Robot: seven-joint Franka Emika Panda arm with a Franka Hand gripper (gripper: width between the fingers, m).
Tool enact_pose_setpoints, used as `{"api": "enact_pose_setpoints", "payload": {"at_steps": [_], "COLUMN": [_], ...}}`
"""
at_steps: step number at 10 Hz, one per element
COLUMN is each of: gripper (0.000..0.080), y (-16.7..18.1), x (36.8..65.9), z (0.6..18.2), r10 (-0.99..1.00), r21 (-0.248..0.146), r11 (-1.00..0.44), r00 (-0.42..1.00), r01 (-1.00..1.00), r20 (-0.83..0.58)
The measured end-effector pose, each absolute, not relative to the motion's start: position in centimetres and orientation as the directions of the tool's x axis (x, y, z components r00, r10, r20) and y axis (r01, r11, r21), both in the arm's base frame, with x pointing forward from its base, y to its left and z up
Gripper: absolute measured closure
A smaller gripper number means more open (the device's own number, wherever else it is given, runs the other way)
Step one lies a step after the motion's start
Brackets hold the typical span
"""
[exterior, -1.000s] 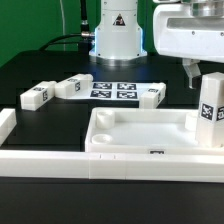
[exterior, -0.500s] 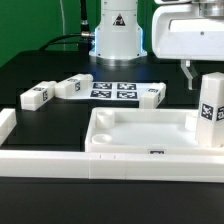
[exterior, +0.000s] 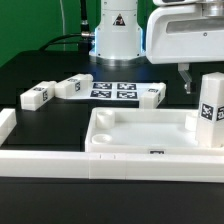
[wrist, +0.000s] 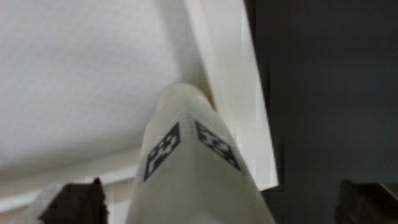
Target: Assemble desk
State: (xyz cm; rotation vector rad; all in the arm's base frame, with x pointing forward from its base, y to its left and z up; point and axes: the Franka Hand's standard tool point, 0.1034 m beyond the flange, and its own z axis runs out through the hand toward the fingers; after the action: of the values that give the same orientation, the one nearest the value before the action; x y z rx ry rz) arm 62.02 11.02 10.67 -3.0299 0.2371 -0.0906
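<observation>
The white rimmed tabletop (exterior: 140,135) lies tray-side up behind the front wall. One tagged leg (exterior: 210,108) stands upright in its corner at the exterior view's right. Three more legs lie on the black table: two at the left (exterior: 37,95) (exterior: 72,87) and one behind the tabletop (exterior: 151,95). My gripper (exterior: 195,80) hangs just above and behind the upright leg. In the wrist view the leg (wrist: 192,140) rises between my dark fingers (wrist: 80,205), with a gap on each side. My gripper (wrist: 222,208) is open and holds nothing.
The marker board (exterior: 113,90) lies flat in front of the robot base (exterior: 117,35). A long low white border wall (exterior: 90,165) runs along the front, with a short end piece (exterior: 5,125) at the left.
My gripper has shifted a little toward the exterior view's right. The legs and the tabletop have not moved.
</observation>
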Motion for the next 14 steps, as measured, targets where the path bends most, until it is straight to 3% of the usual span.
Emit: {"api": "enact_pose_setpoints", "payload": {"at_steps": [4,8,9,10,12,14], "gripper": [0.0151,0.0151,0.0282,0.0282,0.051,0.0509], "y": [10.88,10.72,10.73,10.73,10.58,10.56], "x": [62.06,62.06,62.05,62.05,62.07,62.07], "z": [10.68,10.63,10.62,10.62,10.61,10.61], "r10": [0.198,0.434,0.422,0.422,0.421,0.405], "r21": [-0.056,-0.028,-0.03,-0.03,-0.029,-0.031], "r11": [-0.978,-0.899,-0.904,-0.904,-0.905,-0.912], "r00": [0.977,0.896,0.902,0.902,0.903,0.91], "r01": [0.203,0.438,0.426,0.426,0.425,0.409], "r20": [0.083,0.091,0.091,0.091,0.091,0.09]}}
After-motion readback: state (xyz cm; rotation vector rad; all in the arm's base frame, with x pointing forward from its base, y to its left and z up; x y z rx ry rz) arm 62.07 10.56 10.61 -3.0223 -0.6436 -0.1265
